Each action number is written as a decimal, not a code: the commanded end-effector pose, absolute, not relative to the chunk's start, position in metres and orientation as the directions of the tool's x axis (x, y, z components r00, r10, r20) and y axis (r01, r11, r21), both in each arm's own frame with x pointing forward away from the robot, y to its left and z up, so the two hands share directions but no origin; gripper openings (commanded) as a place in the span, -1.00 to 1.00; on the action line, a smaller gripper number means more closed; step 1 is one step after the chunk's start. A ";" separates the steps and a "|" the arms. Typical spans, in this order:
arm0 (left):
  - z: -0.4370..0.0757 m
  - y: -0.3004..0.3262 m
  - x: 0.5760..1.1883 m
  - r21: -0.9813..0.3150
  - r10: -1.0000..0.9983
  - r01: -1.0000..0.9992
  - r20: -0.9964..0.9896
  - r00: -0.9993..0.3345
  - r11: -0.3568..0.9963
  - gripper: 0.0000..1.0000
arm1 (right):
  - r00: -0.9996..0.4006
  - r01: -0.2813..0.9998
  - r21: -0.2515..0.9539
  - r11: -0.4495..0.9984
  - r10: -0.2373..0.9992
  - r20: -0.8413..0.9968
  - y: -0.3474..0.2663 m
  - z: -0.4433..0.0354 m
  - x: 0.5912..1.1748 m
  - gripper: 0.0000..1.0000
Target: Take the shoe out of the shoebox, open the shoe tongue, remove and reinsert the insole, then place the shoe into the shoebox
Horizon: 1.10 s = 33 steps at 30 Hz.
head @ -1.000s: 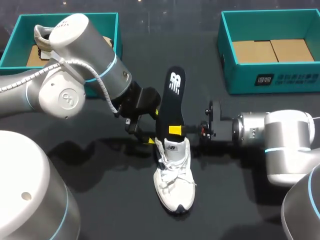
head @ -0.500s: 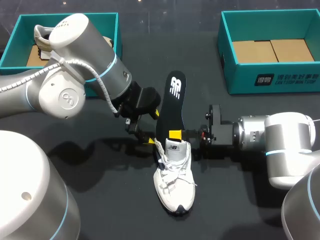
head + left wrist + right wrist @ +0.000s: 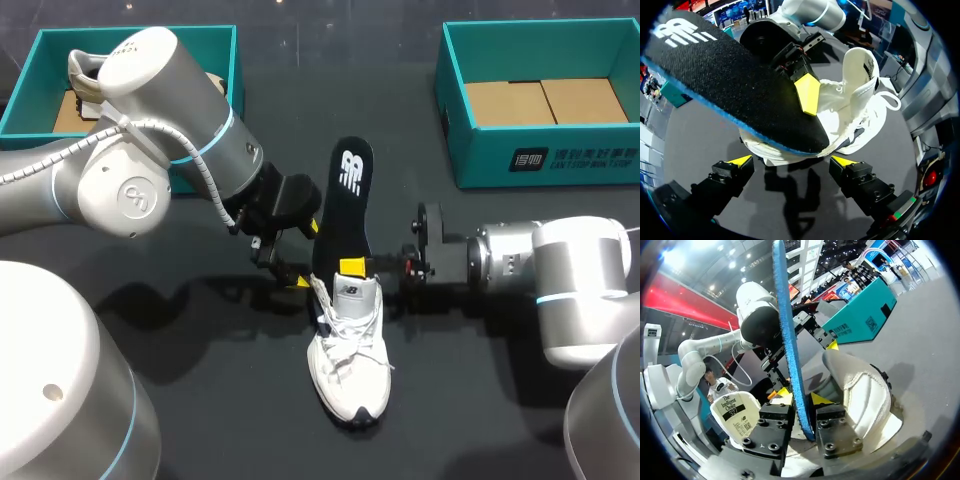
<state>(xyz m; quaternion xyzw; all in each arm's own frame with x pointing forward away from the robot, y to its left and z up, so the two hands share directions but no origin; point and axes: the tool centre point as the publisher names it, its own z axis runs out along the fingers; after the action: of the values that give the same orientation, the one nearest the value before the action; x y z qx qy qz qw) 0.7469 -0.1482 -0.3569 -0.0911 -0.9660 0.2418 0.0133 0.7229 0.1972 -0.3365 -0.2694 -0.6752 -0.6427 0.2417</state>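
"Where's the shoe?"

"Out on the dark table, about the middle, toe pointing away from the two teal shoeboxes at the back."

"And that black insole?"

"Standing up over the shoe's mouth. The right hand has it pinched between both yellow tips, low down, just above the collar."

"The other one?"

"The left hand sits just beside the heel, fingers spread wide, gripping nothing."

My left arm and right arm are rounded silver-grey shells with blue joint rings; a white coiled cable hugs the left one.
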 end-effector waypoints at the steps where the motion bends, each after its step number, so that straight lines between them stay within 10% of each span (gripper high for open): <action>1: -0.357 -0.149 0.747 -0.468 0.183 0.170 -0.018 -0.983 0.867 1.00 | -0.742 0.671 0.741 0.043 0.042 0.669 0.195 -0.337 0.727 -0.56; 33: -0.357 -0.149 0.747 -0.468 0.183 0.170 -0.018 -0.983 0.867 1.00 | -0.793 0.607 0.788 0.104 0.009 0.609 0.201 -0.318 0.737 -0.58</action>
<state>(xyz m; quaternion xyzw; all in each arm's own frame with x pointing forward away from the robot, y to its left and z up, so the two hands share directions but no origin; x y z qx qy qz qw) 0.7469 -0.1482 -0.3569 -0.0911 -0.9660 0.2418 0.0133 0.7346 0.1999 -0.3195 -0.2204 -0.7013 -0.6364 0.2337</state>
